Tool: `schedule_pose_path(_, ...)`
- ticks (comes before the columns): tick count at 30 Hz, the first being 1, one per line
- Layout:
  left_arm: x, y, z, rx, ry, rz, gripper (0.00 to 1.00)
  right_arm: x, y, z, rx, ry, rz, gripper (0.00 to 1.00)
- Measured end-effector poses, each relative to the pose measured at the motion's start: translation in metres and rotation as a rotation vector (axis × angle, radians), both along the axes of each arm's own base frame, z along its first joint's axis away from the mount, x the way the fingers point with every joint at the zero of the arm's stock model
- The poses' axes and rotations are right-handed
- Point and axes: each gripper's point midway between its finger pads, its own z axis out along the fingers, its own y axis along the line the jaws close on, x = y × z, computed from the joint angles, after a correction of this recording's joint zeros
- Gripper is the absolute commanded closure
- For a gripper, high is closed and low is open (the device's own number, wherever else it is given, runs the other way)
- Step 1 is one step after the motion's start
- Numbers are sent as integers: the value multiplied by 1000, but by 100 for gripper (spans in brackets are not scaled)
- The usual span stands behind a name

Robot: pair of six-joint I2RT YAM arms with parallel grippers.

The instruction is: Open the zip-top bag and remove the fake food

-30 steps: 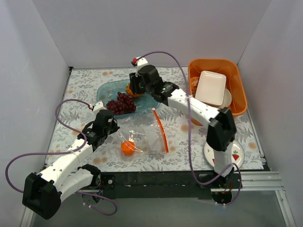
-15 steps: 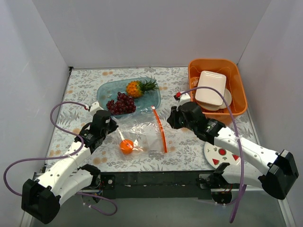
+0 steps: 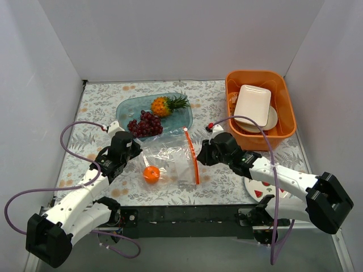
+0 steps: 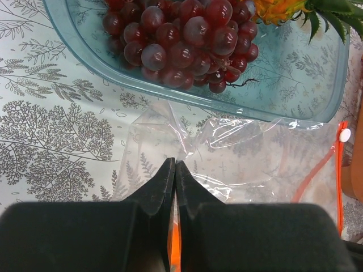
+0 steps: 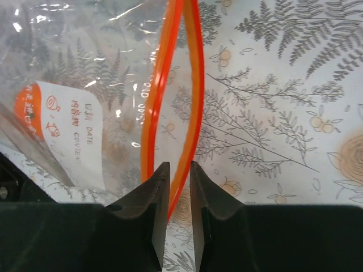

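**Orange fruit still bagged; right arm back at the zip**

Finding 1, change. One second ago the right arm reached over the teal tray at the pineapple. It has since swung back, and the pineapple now lies in the tray beside the grape bunch. The right gripper is now at the zip-top bag, which lies flat on the table just in front of the tray. The small orange round fruit is still inside it. Judgement: two items are out and one remains.

Finding 2, fingers. The right jaws stand narrowly parted, with the near end of the orange-red zip strip between them. Its two halves bow apart, so the mouth is open. Whether the pads bear on the strip cannot be told.

The left gripper has its fingers pressed together at the bag's opposite corner. It hovers above the film, holding nothing.
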Motion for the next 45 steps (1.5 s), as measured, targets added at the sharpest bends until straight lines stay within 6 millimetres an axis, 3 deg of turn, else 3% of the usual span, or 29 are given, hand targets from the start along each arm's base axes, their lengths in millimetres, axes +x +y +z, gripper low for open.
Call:
schedule_pose_path(6,0,-2,-3,0,11,-7,100,-11,16,-2,114,26,55,71)
schedule_pose_path(15,2,-8,0,-23,2,-28,100,-32,31,12,321,44,126,71)
schedule_pose_path(24,0,-20,4,-79,9,-66,100,-35,50,32,456,58,170,73)
schedule_pose_path(31,-1,-29,25,-141,-21,-97,100,-40,60,21,473,101,170,74)
schedule_pose_path(38,-2,-38,53,-189,-59,-133,100,-45,63,-5,450,141,136,75)
schedule_pose_path(45,-7,-46,59,-210,-42,-180,100,-45,68,-33,410,182,99,72)
